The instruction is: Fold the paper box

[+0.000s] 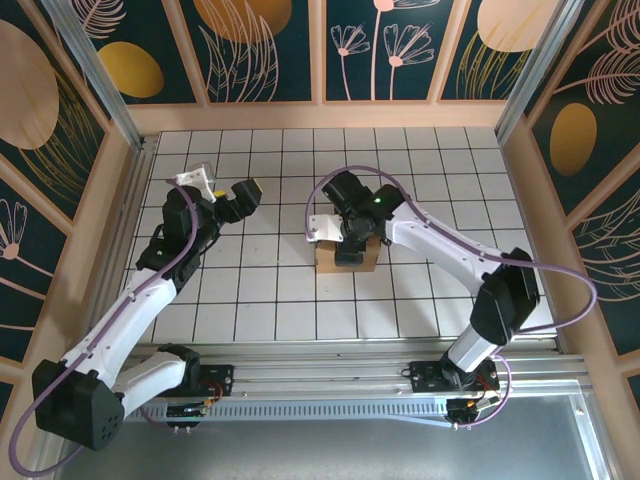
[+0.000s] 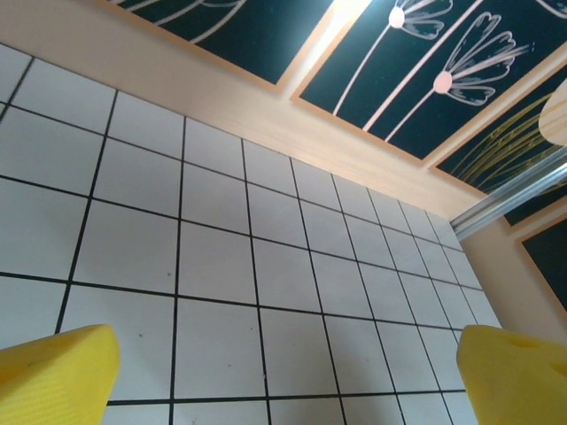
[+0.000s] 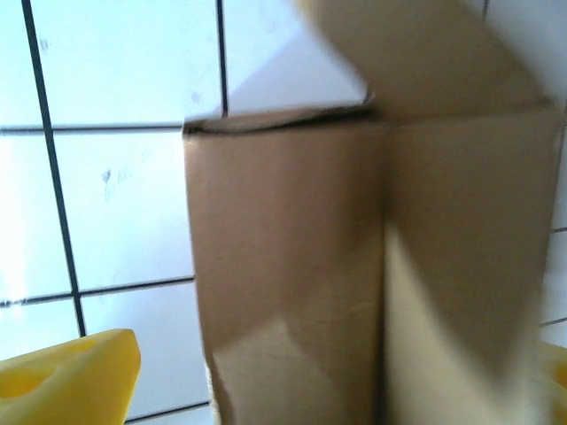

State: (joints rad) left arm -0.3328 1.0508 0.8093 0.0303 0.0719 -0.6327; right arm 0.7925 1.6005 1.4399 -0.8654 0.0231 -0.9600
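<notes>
The right gripper (image 3: 310, 376) has its jaws spread, with the one brown paper box (image 3: 292, 266) between them. Its left finger (image 3: 71, 372) stands apart from the box wall, with tile showing in the gap. The box sits near mid-table, a loose flap at its far edge. The left gripper (image 2: 283, 376) is also spread wide and holds nothing, hanging over the bare tiled table (image 2: 221, 266) well apart from the box. Free tiles surround the box up to the wooden rim (image 1: 330, 118).

The paper box (image 3: 292, 266) is blurred in the right wrist view and cut off at 3 edges: top, right, bottom. From above, the right gripper (image 1: 350, 254) hides its top.
</notes>
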